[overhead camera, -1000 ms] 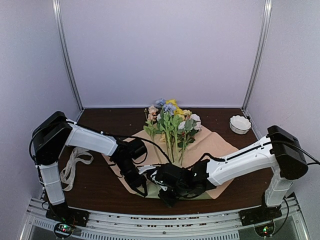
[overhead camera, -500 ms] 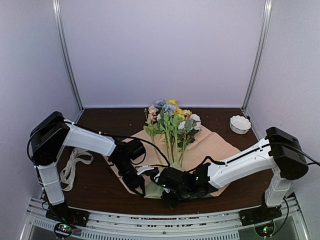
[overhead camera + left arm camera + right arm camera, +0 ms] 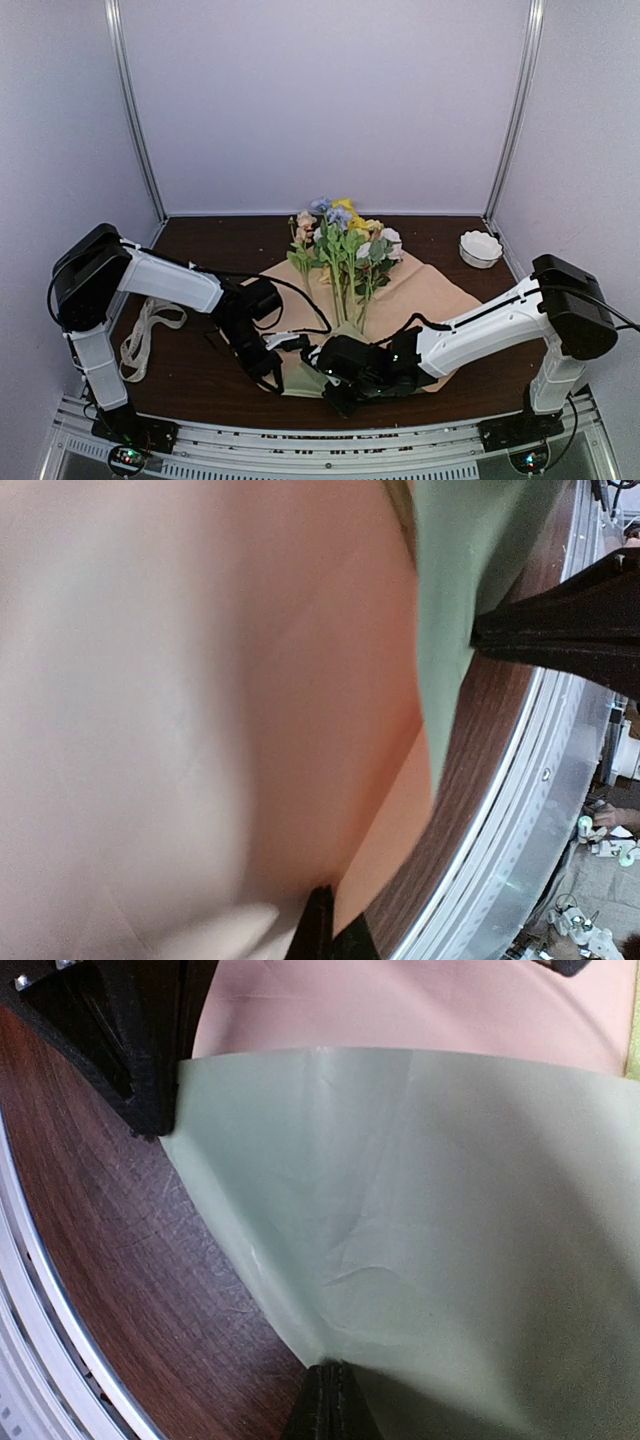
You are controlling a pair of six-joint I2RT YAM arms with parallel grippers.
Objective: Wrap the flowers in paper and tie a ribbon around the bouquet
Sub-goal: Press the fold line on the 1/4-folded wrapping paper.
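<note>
At the near edge of the tabletop (image 3: 200, 240), both grippers work the near corner of the paper (image 3: 432, 292). The right gripper (image 3: 328, 1402) has its fingers pressed together on the edge of the turned-up green flap, which narrows to a point right at the tips. The left gripper (image 3: 322, 932) is also pressed together. The tan side runs straight into its tips, so it seems to pinch the sheet just beside the right one.

Over the last second the left gripper has slid a little toward the left edge and the right has eased after it. The corner now lies folded back between them, green side up, and the two tools stand slightly further apart than before. I read this as the start of the first fold, with the corner lifted but not yet carried over the stems.

Beyond them the rest of the paper lies flat, tan side up, in the middle of the tabletop. The flowers (image 3: 345, 255) rest on it, unmoved, stems toward the grippers and blooms toward the far edge. The ribbon (image 3: 148, 330) lies loose near the left edge, untouched. A white bowl (image 3: 480, 247) sits in the far right corner.
</note>
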